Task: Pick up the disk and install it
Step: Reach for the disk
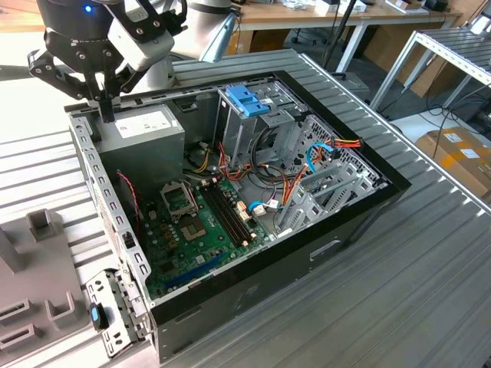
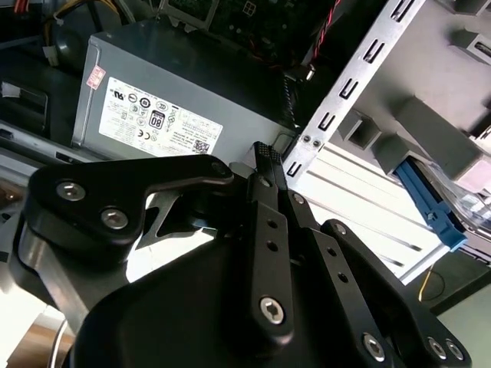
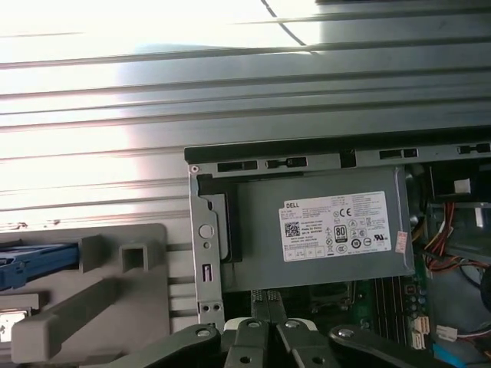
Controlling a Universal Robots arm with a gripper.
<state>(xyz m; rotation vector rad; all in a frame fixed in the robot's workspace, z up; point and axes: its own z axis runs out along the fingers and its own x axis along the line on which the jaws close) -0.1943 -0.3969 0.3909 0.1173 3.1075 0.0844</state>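
We catch the black two-finger gripper [image 1: 106, 112] hovering at ten o'clock of the open black computer case [image 1: 307, 261] in the exterior view, fingers [image 2: 268, 165] clenched together on nothing, just above the grey metal power supply box [image 1: 142, 130]. The flat disk with light-blue rails [image 3: 31, 264] lies on the grey plastic holder [image 3: 115, 299] outside the case, well apart from the gripper.

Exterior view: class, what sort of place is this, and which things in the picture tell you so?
Probably a robotics lab or workshop. A robot arm hangs over an open computer case on a ribbed metal table, with wooden workbenches and a cardboard box beyond.
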